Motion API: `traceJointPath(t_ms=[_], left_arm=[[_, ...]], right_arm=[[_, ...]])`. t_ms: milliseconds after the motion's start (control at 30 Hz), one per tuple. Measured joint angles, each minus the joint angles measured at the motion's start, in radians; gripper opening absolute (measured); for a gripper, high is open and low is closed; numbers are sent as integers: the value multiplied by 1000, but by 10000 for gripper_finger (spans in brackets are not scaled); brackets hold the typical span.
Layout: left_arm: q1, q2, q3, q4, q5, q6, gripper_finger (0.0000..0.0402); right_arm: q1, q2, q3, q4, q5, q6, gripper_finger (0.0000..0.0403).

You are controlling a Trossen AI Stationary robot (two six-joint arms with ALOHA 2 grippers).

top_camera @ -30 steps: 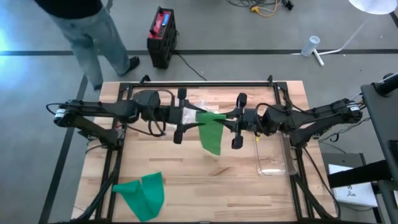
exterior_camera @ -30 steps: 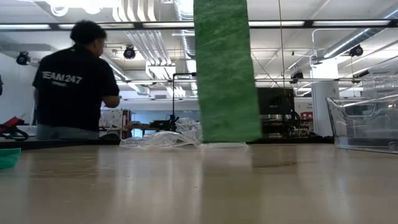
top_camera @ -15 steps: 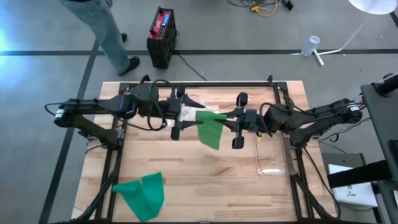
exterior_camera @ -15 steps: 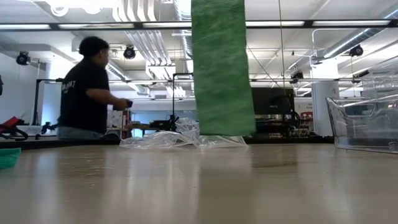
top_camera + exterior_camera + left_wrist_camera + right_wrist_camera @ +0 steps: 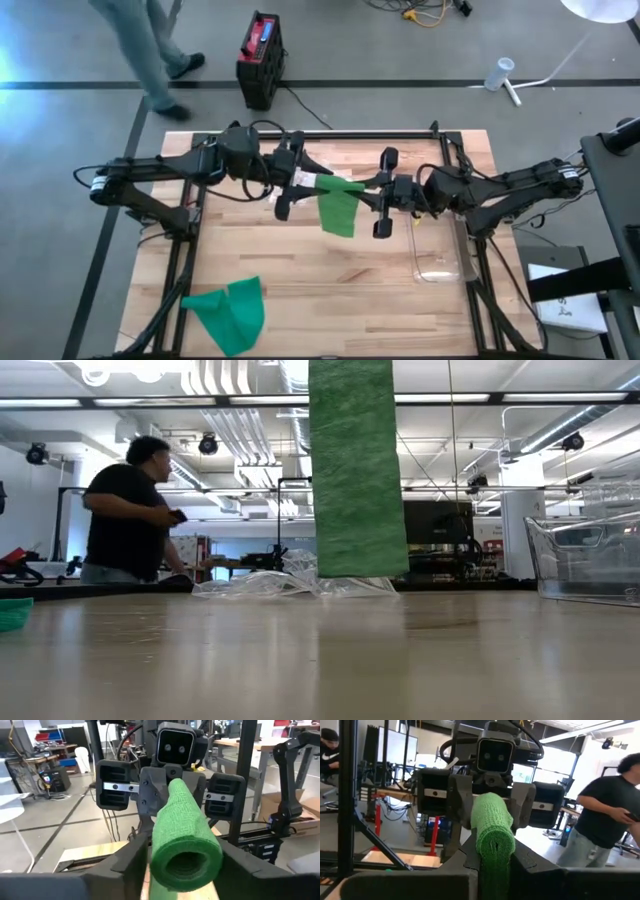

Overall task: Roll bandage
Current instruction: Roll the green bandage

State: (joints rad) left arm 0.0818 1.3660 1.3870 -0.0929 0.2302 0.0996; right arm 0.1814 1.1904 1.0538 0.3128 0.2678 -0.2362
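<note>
A green bandage roll (image 5: pixel 335 186) hangs level, high above the table, between my two grippers. My left gripper (image 5: pixel 303 185) is closing on its left end (image 5: pixel 185 855), and my right gripper (image 5: pixel 370 190) is shut on its right end (image 5: pixel 494 842). A loose green tail (image 5: pixel 357 470) hangs straight down from the roll, its lower edge clear of the table. A second green bandage (image 5: pixel 228 312) lies unrolled and crumpled at the table's near left. My left gripper has the roll's left end (image 5: pixel 172 870) between its two open fingers (image 5: pixel 131 862), one on each side. It comes level from the table's left, fingers along the roll. The roll is lifted clear and lies level. My right gripper pinches the roll's right end (image 5: pixel 495 851), where the tail (image 5: pixel 494 880) drops between the fingers (image 5: pixel 525 865). It comes level from the table's right, along the roll.
Crumpled clear plastic wrap (image 5: pixel 305 168) lies on the table below the roll. A clear plastic container (image 5: pixel 440 250) stands at the right. A person (image 5: pixel 130 510) walks beyond the far edge, near a red and black box (image 5: pixel 260 60) on the floor.
My left gripper has rolled about its own axis and shifted a little toward the far edge. The hanging tail has grown shorter, its lower edge now higher above the table. The right gripper has kept still.
</note>
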Motion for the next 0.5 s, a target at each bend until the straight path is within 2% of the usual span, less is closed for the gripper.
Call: traceJointPath(t_ms=[267, 367, 500], left_arm=[[3, 12, 0, 0, 23, 145, 25], [4, 6, -2, -3, 18, 178, 23], [-12, 2, -8, -4, -25, 264, 33]], right_arm=[[2, -1, 0, -19, 36, 61, 40], [2, -3, 0, -29, 55, 114, 59], [9, -24, 0, -63, 31, 196, 109]])
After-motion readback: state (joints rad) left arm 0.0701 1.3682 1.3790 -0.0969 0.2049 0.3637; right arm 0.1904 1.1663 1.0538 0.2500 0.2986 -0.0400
